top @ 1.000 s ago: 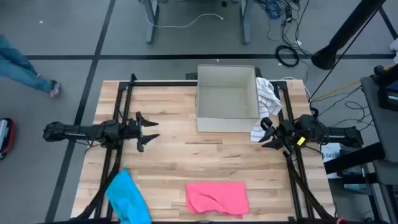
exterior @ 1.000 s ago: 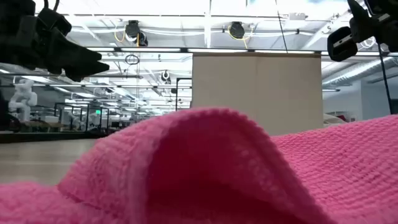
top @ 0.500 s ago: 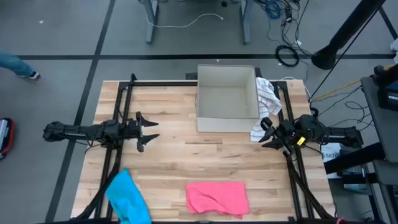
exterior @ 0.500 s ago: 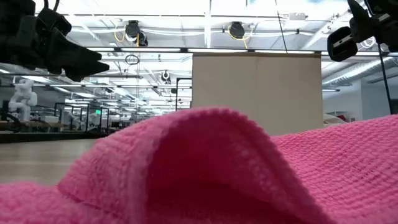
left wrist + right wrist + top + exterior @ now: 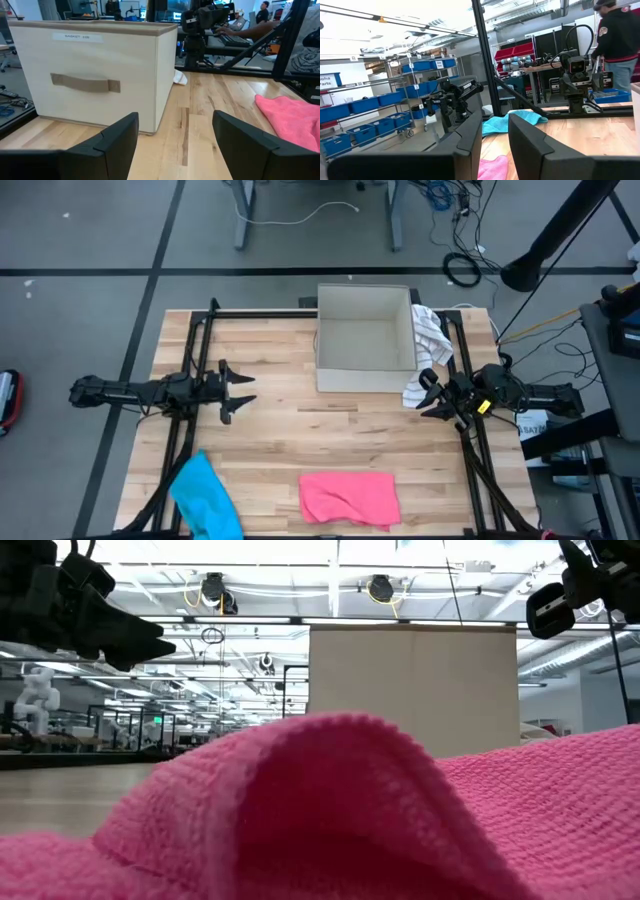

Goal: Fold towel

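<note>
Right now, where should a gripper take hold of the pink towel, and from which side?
Probably at a corner, from above. The pink towel lies rumpled on the table near its front edge, so an edge corner is easiest to pinch. The left gripper and right gripper both hang open, away from it.

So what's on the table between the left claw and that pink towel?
Nothing. In the high view, only bare wood lies between the left gripper and the pink towel. The blue cloth sits off to the side.
</note>
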